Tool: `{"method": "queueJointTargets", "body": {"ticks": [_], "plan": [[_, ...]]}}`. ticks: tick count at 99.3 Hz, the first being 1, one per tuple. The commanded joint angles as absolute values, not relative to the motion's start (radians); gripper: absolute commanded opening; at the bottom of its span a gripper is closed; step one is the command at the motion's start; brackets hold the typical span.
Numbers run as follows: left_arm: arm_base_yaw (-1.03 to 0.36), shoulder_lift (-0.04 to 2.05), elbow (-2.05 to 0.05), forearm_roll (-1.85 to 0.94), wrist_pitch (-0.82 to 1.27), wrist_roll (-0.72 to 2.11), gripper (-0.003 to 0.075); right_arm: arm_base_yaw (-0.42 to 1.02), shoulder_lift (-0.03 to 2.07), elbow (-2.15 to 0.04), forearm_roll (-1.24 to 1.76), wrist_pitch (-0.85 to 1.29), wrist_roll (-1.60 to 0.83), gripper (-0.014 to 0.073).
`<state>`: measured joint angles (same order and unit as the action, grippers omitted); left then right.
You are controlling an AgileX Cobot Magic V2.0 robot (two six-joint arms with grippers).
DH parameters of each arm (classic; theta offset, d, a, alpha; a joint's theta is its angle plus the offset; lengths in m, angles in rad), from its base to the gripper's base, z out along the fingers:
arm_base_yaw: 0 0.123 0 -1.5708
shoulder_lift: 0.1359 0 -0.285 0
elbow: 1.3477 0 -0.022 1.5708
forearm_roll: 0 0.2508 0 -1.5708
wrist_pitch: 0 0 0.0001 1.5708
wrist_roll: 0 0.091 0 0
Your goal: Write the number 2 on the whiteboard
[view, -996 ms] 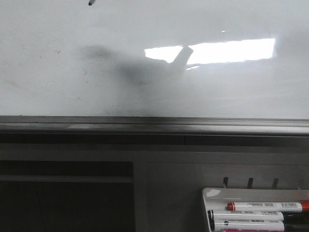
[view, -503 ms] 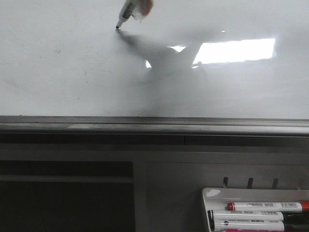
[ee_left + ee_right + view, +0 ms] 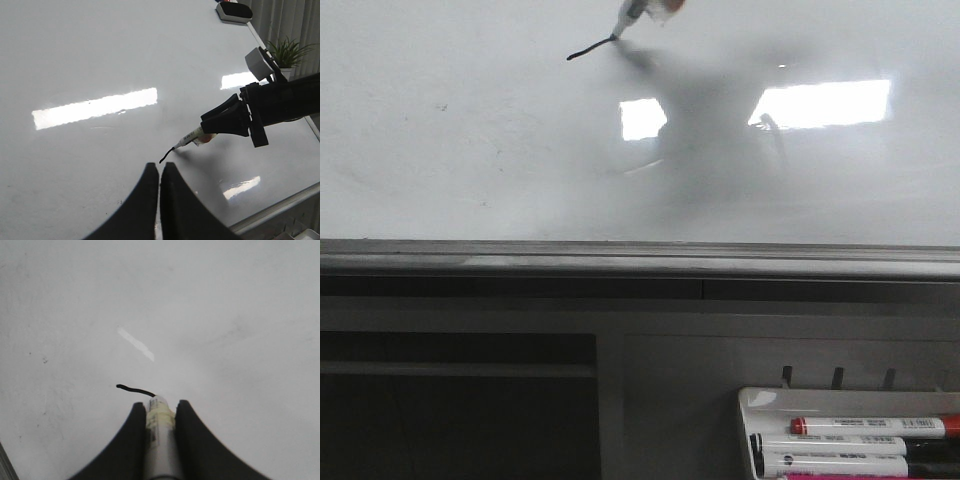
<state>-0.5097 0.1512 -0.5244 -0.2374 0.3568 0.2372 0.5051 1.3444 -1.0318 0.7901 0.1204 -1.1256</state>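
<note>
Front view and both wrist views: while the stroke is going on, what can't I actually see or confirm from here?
- Marker, front view: body and the right pincer holding it are cut off by the top edge.
- Marker tip, right wrist view: hidden behind the marker barrel, so contact with the whiteboard is unconfirmed there.
- Tray markers, front view: labels too small to read, lowest ones cut off by the bottom edge.

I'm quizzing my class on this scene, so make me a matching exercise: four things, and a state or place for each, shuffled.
Things:
1. left gripper
2. right gripper
3. black line
4. red-capped marker

States:
A. lying in the tray
B. shut, empty
C. clamped on a marker
D. short stroke on the whiteboard

Pairs: 1-B, 2-C, 3-D, 4-A
</note>
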Motion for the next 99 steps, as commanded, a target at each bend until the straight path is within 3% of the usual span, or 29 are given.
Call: {"method": "queueJointTargets", "body": {"ticks": [1,31,63,99], "plan": [[-0.507,0.163,-0.547,-0.254,0.284,0.228,-0.002,0.457,1.303,-1.061,0.742,0.111,-1.144,-0.0067],[-0.507,0.163,-0.547,-0.254,0.284,0.228,-0.002,0.471,1.275,-0.989,0.724,0.217,-1.144,-0.0067],[-0.507,0.163,-0.547,-0.254,0.285,0.228,-0.002,0.634,1.377,-0.942,0.767,0.031,-1.144,-0.0067],[-0.507,0.163,-0.547,-0.254,0.285,0.228,-0.002,0.619,1.372,-0.942,0.777,0.012,-1.144,-0.0067]]}}
